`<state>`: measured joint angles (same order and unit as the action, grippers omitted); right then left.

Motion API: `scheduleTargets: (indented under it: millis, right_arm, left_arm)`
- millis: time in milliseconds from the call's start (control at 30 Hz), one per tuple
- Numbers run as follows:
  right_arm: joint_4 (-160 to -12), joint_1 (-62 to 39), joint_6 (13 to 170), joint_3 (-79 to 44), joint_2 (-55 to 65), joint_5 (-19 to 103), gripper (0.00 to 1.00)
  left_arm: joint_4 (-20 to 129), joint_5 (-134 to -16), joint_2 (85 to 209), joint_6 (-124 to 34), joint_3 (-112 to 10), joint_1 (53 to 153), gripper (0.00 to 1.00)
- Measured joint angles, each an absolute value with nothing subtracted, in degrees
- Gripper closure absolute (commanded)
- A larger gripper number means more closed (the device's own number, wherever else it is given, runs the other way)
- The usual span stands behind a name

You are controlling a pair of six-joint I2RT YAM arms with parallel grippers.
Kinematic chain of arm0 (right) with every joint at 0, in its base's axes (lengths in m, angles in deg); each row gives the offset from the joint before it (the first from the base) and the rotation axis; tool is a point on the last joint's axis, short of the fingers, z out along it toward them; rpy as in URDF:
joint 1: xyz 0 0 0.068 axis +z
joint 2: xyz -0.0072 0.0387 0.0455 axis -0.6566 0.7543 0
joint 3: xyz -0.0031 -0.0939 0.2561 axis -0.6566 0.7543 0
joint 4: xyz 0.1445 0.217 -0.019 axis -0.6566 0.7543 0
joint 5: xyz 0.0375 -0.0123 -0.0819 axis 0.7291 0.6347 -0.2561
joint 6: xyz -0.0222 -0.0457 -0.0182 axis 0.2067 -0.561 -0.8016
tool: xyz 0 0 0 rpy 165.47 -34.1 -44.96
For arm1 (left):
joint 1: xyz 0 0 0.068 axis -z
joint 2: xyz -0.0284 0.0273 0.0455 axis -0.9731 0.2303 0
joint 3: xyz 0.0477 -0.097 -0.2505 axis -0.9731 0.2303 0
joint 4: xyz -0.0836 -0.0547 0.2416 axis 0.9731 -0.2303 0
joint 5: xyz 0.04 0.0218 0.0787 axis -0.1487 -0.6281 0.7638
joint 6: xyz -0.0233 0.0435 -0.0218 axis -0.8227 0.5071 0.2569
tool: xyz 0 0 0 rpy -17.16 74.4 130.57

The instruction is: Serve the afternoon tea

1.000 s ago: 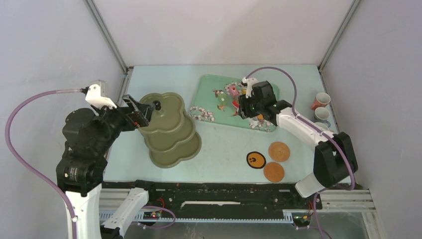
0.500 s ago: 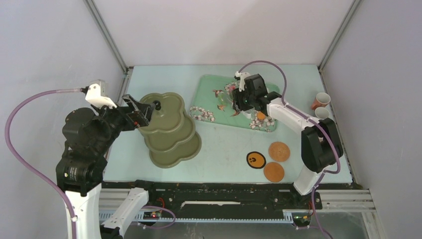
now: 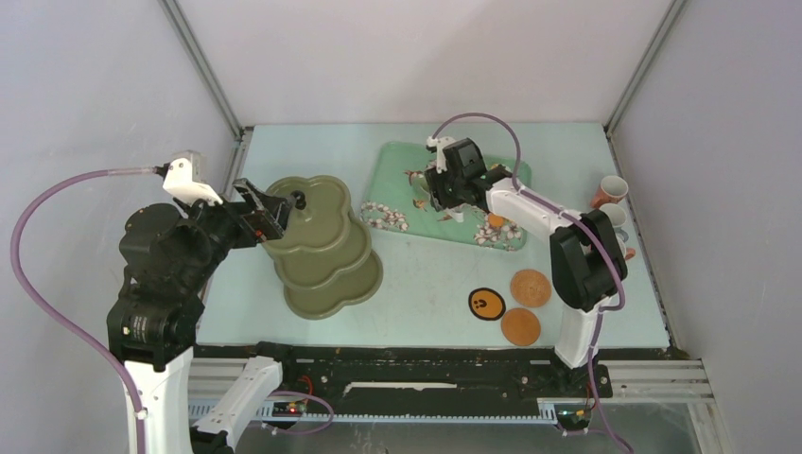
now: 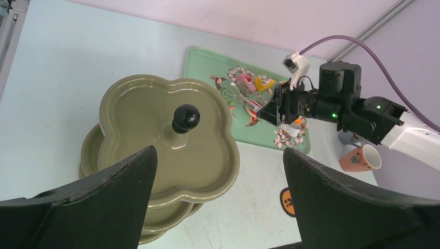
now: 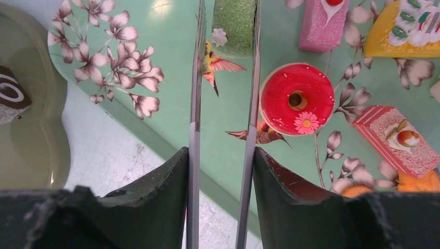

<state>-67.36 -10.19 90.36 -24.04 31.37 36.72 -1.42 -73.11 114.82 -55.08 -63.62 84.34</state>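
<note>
By my reckoning, little of the tea is served. The stand (image 3: 322, 248) sits off to the left of my right gripper (image 5: 222, 161), and its top tier is bare. One dark roll (image 5: 11, 94) lies on what looks like a lower tier, at the left edge of my wrist view. The tray (image 3: 391, 157) lies directly under me and carries most of the pastries (image 5: 321, 23). The coasters (image 3: 531, 288) lie behind me, toward the bases, with nothing on them. The cups (image 3: 610, 190) stand well off to my right by the wall, so I judge all of these are left to set out.

My right gripper is closed on the tongs (image 5: 193, 104), which run straight ahead from my fingers. Their tips are still open around a green cake (image 5: 234, 21) on the tray, about to close. The red doughnut (image 5: 297, 98) lies just right of the blades, with pink, yellow and orange pieces farther right. My left gripper (image 4: 219, 153) hangs with its fingers wide apart, holding nothing, and the stand's knob (image 4: 186, 118) is ahead between them.
</note>
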Motion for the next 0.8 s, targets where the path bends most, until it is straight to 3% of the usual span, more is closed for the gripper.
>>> scheduleTargets:
  millis: [200,300,433,600,800]
  right_arm:
    - [-65.3,-8.5,89.6,-26.2,34.1,33.3,0.57]
    - [-64.5,-8.0,89.5,-26.3,34.6,32.1,0.66]
    - [-64.0,-7.7,89.5,-26.3,34.6,31.0,0.87]
    - [-64.0,-7.8,89.3,-26.0,34.1,30.6,0.99]
    - [-63.7,-8.2,88.1,-22.1,27.5,33.9,1.0]
  left_arm:
    - [-1.4,-72.9,114.8,-55.1,-63.6,84.3,0.02]
    - [-1.4,-72.8,114.8,-55.1,-63.6,84.3,0.02]
    - [-1.4,-72.8,114.8,-55.1,-63.6,84.3,0.02]
    - [-1.4,-72.7,114.8,-55.1,-63.6,84.3,0.02]
    - [-1.4,-72.8,114.8,-55.1,-63.6,84.3,0.02]
